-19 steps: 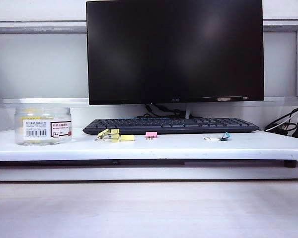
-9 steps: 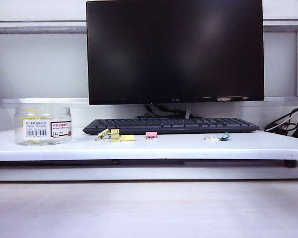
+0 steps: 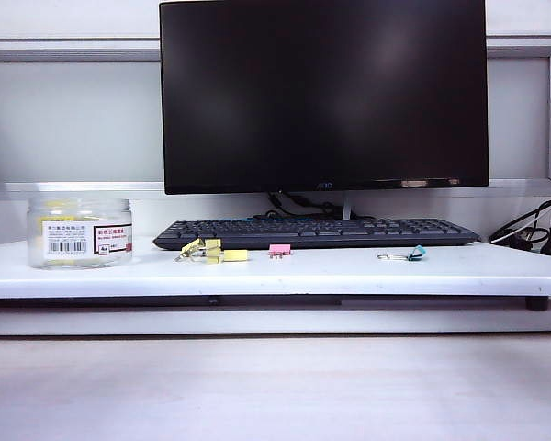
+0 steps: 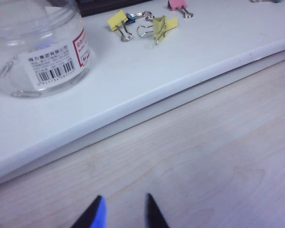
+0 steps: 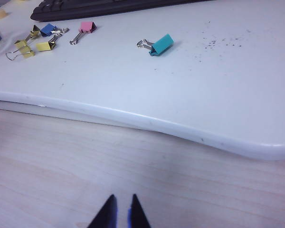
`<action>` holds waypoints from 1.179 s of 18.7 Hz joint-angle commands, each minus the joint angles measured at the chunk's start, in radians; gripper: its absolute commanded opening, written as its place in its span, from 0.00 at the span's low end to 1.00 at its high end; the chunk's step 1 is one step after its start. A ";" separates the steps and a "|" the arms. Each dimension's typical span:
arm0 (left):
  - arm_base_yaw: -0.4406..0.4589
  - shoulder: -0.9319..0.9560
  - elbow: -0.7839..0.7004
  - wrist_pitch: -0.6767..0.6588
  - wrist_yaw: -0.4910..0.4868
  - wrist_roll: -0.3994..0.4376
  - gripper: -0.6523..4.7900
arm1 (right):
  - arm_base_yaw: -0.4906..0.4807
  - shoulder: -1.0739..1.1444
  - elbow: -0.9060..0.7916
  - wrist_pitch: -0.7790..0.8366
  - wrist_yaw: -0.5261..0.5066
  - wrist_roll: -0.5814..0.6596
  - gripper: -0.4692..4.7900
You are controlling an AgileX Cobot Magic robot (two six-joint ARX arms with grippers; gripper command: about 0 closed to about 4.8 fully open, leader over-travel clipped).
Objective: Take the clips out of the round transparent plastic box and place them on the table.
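Keyboard (image 3: 315, 232) serves as the landmark: black, lying across the back of the table (image 3: 285, 274) under a dark monitor (image 3: 323, 95). Well to the left of the keyboard stands the round transparent plastic box (image 3: 79, 232), upright on the white board, its barcode label facing forward; something yellow shows dimly through its wall in the exterior view, too faint to identify. Just in front of the keyboard's left end lie the clips (image 3: 209, 251), a small cluster of yellow ones with silver wire handles, resting on the board; a blue clip (image 4: 129, 18) sits among them, touching one of the yellow ones. A pink clip (image 3: 279, 249) lies in front of the keyboard's middle, slightly apart from the yellow group. A teal clip (image 3: 411, 254) lies alone in front of the keyboard's right part. Black cables (image 3: 531, 233) run beyond the keyboard's right end.

Neither arm shows in the exterior view. The left gripper (image 4: 122, 211) hangs over the pale wood-grain surface (image 3: 275, 386) in front of the board, on the jar's side of the keyboard, its fingers standing apart and empty. The right gripper (image 5: 121, 212) hangs over the same wood surface, on the teal clip's side, its fingertips drawn together with only a sliver between them, holding nothing.
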 commanded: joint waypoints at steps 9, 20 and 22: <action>0.429 -0.026 -0.002 0.019 0.030 -0.003 0.34 | 0.000 -0.001 0.000 0.004 0.001 0.000 0.17; 0.505 -0.026 -0.002 0.019 0.030 -0.003 0.34 | -0.128 -0.041 0.000 0.008 -0.002 0.000 0.17; 0.505 -0.026 -0.002 0.019 0.031 -0.003 0.34 | -0.172 -0.041 0.000 0.008 -0.002 0.000 0.17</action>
